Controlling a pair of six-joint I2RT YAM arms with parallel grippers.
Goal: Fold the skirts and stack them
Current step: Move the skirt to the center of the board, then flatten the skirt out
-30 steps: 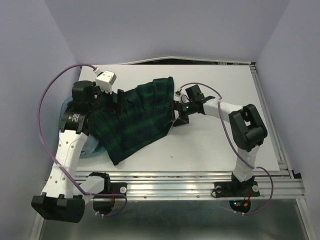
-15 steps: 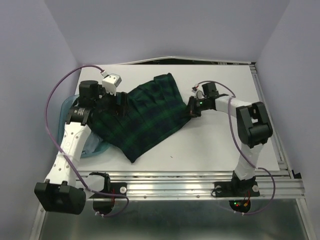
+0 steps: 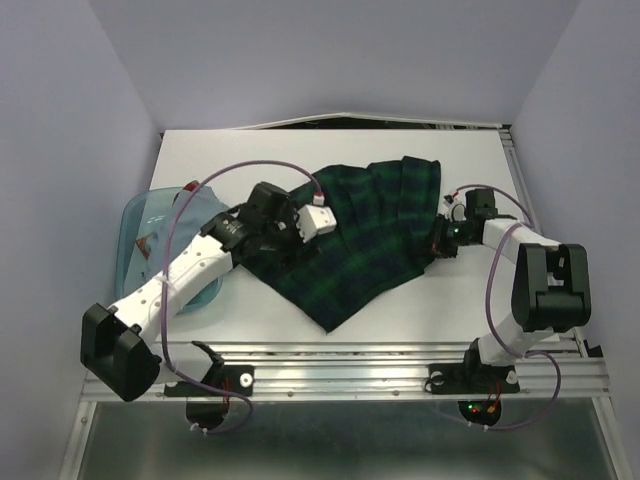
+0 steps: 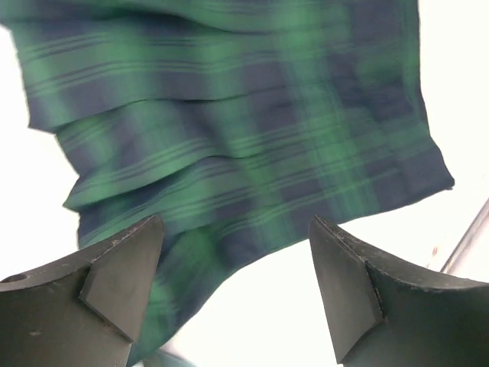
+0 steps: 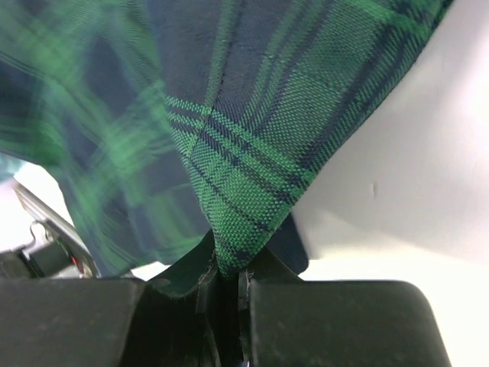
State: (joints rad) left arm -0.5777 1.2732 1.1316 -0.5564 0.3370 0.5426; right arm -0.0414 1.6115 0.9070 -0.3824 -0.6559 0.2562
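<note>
A dark green-and-navy tartan skirt (image 3: 365, 235) lies spread across the middle of the white table, its hem pointing toward the near edge. My right gripper (image 3: 441, 240) is shut on the skirt's right edge. In the right wrist view a fold of tartan skirt (image 5: 252, 122) runs down into the closed right gripper (image 5: 229, 271). My left gripper (image 3: 283, 243) hovers open over the skirt's left part. In the left wrist view its fingers (image 4: 114, 283) stand wide apart with nothing between them, and the pleated skirt (image 4: 229, 115) is spread beyond them.
A translucent blue plastic tub (image 3: 138, 215) sits at the table's left, under the left arm. Something pale with a red mark (image 3: 146, 241) lies in it; I cannot tell what. The metal rail (image 3: 400, 352) runs along the near edge.
The right gripper has shut on the skirt's edge and drawn it to the right, spreading it. The left arm has swung right from the tub and now hangs over the skirt.
</note>
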